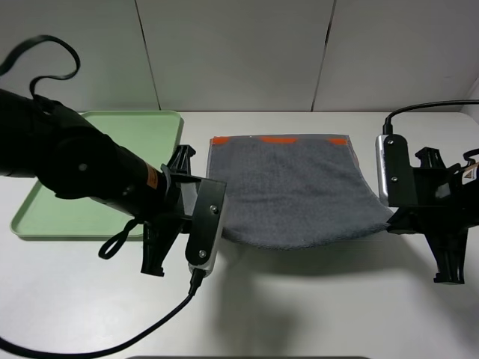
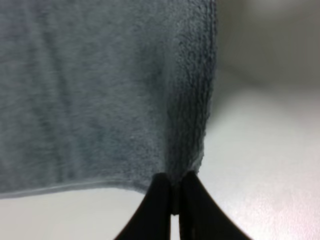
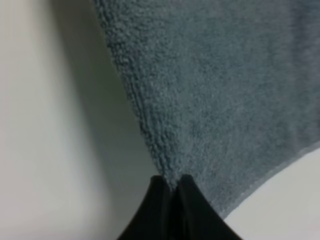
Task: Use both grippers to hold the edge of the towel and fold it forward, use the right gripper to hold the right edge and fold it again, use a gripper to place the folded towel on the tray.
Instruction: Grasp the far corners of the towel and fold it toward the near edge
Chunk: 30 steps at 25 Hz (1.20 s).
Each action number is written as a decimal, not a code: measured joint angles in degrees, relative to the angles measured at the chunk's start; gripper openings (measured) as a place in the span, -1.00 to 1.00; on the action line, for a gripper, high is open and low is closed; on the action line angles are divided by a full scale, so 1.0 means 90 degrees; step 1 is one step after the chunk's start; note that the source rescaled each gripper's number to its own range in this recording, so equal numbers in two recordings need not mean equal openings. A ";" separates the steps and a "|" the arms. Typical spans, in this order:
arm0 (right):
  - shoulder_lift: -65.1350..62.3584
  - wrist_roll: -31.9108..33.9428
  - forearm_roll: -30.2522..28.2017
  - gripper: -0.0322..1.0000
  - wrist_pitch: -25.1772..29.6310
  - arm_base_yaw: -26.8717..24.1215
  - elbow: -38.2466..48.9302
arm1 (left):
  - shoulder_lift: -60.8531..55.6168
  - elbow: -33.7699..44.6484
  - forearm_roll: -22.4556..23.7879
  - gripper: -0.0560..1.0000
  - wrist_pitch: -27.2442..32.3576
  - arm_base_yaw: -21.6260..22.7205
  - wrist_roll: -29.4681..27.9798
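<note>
A grey towel [image 1: 292,191] with an orange strip along its far edge lies at the table's centre, its near edge lifted off the table and sagging in the middle. My left gripper [image 1: 218,200] is shut on the towel's near left corner; in the left wrist view the towel [image 2: 100,90] hangs from the gripper [image 2: 174,192]. My right gripper [image 1: 389,213] is shut on the near right corner; in the right wrist view the towel [image 3: 215,85] rises from the gripper [image 3: 171,192]. A light green tray [image 1: 150,127] lies at the left, partly hidden by my left arm.
The white table [image 1: 314,307] runs to a white panelled wall [image 1: 247,52] at the back. A black cable [image 1: 142,336] trails from my left arm across the near table. Another cable [image 1: 426,107] runs to my right arm.
</note>
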 joint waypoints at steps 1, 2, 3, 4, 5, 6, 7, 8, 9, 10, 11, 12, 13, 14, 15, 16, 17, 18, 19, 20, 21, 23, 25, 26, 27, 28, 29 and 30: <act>-0.0102 0.0010 0.0000 -0.94 0.0070 0.0000 0.0000 | -0.0107 0.0000 0.0000 -0.89 0.0028 0.0000 -0.0060; -0.0217 0.0010 0.0000 -0.94 0.0140 0.0000 0.0000 | -0.0189 0.0000 0.0000 -0.89 0.0048 0.0000 -0.0138; -0.0299 0.0014 0.0000 -0.94 0.0208 0.0000 0.0000 | -0.0272 0.0000 0.0006 -0.89 0.0074 0.0000 -0.0198; -0.0383 0.0038 0.0000 -0.94 0.0275 0.0000 0.0000 | -0.0374 0.0000 0.0006 -0.89 0.0116 0.0000 -0.0242; -0.0481 0.0065 -0.0006 -0.94 0.0342 0.0000 0.0000 | -0.0472 0.0000 0.0013 -0.89 0.0195 0.0000 -0.0285; -0.0583 0.0120 -0.0006 -0.94 0.0404 0.0000 0.0000 | -0.0569 0.0000 0.0016 -0.89 0.0269 0.0000 -0.0313; -0.0687 0.0181 -0.0022 -0.94 0.0452 0.0000 0.0000 | -0.0644 0.0000 0.0016 -0.89 0.0356 0.0000 -0.0313; -0.0774 0.0236 -0.0021 -0.94 0.0523 0.0000 0.0000 | -0.0740 0.0000 0.0016 -0.89 0.0427 0.0000 -0.0342; -0.0881 0.0269 -0.0023 -0.94 0.0589 0.0000 0.0004 | -0.0803 0.0005 0.0055 -0.89 0.0488 0.0000 -0.0381; -0.0997 0.0301 -0.0029 -0.94 0.0651 0.0000 0.0004 | -0.0886 0.0005 0.0055 -0.89 0.0545 0.0000 -0.0442; -0.1095 0.0314 -0.0028 -0.94 0.0732 0.0000 0.0004 | -0.0971 0.0005 0.0055 -0.89 0.0590 0.0000 -0.0495; -0.1211 0.0331 -0.0037 -0.94 0.0820 0.0000 0.0004 | -0.1045 0.0005 0.0155 -0.89 0.0629 0.0000 -0.0569; -0.1327 0.0355 -0.0045 -0.94 0.0911 0.0000 0.0004 | -0.1134 0.0005 0.0266 -0.89 0.0687 0.0000 -0.0694; -0.1443 0.0388 -0.0047 -0.94 0.0988 0.0000 0.0004 | -0.1217 0.0005 0.0405 -0.89 0.0737 0.0000 -0.0813; -0.1538 0.0418 -0.0054 -0.94 0.1056 0.0000 0.0004 | -0.1292 0.0005 0.0569 -0.89 0.0795 0.0000 -0.0983; -0.1652 0.0457 -0.0063 -0.94 0.1106 0.0000 0.0004 | -0.1352 0.0005 0.0728 -0.89 0.0860 0.0000 -0.1183; -0.1760 0.0489 -0.0062 -0.94 0.1151 0.0005 0.0004 | -0.1421 0.0005 0.0908 -0.89 0.0934 -0.0018 -0.1412; -0.1849 0.0512 -0.0049 -0.94 0.1211 0.0005 0.0004 | -0.1476 0.0005 0.1154 -0.89 0.1018 -0.0050 -0.1633; -0.1953 0.0518 -0.0042 -0.94 0.1254 0.0005 0.0004 | -0.1543 0.0005 0.1437 -0.89 0.1095 -0.0117 -0.1921; -0.2051 0.0527 -0.0038 -0.94 0.1300 0.0005 0.0004 | -0.1609 0.0005 0.1758 -0.89 0.1158 -0.0213 -0.2230; -0.2147 0.0534 -0.0022 -0.94 0.1353 0.0005 0.0004 | -0.1665 0.0005 0.2052 -0.89 0.1223 -0.0337 -0.2558; -0.2313 0.0563 -0.0023 -0.94 0.1445 0.0005 0.0004 | -0.1751 0.0005 0.2798 -0.89 0.1362 -0.0602 -0.3219; -0.2457 0.0583 -0.0023 -0.94 0.1566 0.0005 0.0004 | -0.1785 0.0005 0.3463 -0.89 0.1507 -0.0888 -0.3942; -0.2532 0.0588 -0.0023 -0.94 0.1608 0.0005 0.0004 | -0.1786 0.0005 0.3780 -0.89 0.1590 -0.0991 -0.4342; -0.2606 0.0590 -0.0023 -0.94 0.1650 0.0005 0.0004 | -0.1790 0.0005 0.4059 -0.89 0.1650 -0.1101 -0.4729; -0.2677 0.0598 -0.0021 -0.94 0.1701 0.0005 0.0004 | -0.1790 0.0005 0.4258 -0.89 0.1706 -0.1195 -0.5070; -0.2728 0.0604 -0.0021 -0.94 0.1730 0.0005 0.0004 | -0.1790 0.0005 0.4471 -0.89 0.1760 -0.1264 -0.5311; -0.2781 0.0607 -0.0021 -0.94 0.1747 0.0005 0.0004 | -0.1790 0.0005 0.4636 -0.89 0.1812 -0.1334 -0.5539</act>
